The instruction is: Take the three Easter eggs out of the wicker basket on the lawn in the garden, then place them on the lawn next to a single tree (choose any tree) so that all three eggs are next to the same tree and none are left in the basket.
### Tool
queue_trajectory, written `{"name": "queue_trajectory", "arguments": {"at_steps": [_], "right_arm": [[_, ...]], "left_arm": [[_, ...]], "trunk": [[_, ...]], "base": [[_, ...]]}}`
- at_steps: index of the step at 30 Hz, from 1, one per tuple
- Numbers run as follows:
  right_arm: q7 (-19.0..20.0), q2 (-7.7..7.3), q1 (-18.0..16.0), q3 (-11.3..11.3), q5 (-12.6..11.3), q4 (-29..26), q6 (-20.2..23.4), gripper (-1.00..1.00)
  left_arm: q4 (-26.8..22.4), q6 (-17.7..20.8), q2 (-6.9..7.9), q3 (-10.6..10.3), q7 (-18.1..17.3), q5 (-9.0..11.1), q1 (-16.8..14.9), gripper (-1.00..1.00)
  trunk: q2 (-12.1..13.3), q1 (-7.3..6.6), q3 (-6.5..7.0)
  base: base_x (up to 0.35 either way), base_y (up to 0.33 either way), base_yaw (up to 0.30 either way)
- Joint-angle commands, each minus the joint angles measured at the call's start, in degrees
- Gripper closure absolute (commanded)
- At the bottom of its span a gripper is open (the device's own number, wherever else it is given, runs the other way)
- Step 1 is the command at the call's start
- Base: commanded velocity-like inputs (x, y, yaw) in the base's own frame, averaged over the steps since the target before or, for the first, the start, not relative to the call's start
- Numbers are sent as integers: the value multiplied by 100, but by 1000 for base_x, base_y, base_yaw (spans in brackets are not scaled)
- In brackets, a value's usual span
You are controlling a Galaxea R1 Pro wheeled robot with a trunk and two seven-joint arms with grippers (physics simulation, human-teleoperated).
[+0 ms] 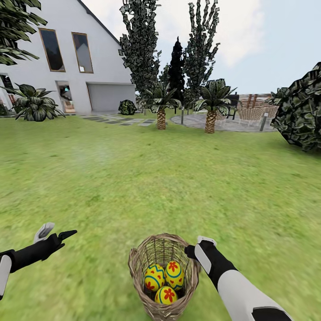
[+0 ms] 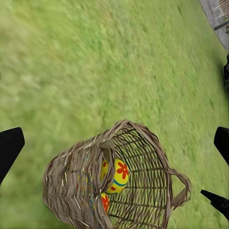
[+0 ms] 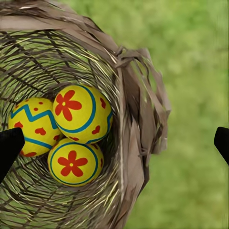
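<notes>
Wicker basket (image 1: pixel 163 276) just beside right claw (image 1: pixel 196 248).

eggs (image 1: pixel 165 281): 3 | wicker basket (image 1: pixel 138 263): 1 | palms (image 1: pixel 210 116): 2

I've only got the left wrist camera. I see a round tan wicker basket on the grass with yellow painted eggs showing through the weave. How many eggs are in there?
Observer: Three yellow eggs with red flowers, bunched together at the bottom of the woven tan wicker basket.
Operator: Where's the other arm?
Observer: The right gripper sits at the basket's right rim, jaws open, eggs in front of it.
Operator: Any tree close by to put them beside?
Observer: None close. The tall dark-leaved trees stand far across the green lawn, past the white gabled house.
</notes>
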Motion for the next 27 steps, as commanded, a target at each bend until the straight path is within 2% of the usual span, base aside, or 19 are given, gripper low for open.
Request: {"name": "queue_trajectory", "arguments": {"at_steps": [1,21,27], "right_arm": [[-37,3,-2,-7,-43,-11,19,-100],[-37,3,-2,0,-43,-11,19,-100],[-37,3,-2,-2,-43,-11,19,-100]], "left_arm": [[1,23,-2,9,-26,-11,-4,-100],[1,23,-8,9,-27,-11,-5,-100],[1,23,-9,7,-27,-10,-5,-100]], "trunk": [[-3,0,-6],[-3,0,-6],[-3,0,-6]], "base": [[33,17,0],[36,-23,0],[57,-102,0]]}}
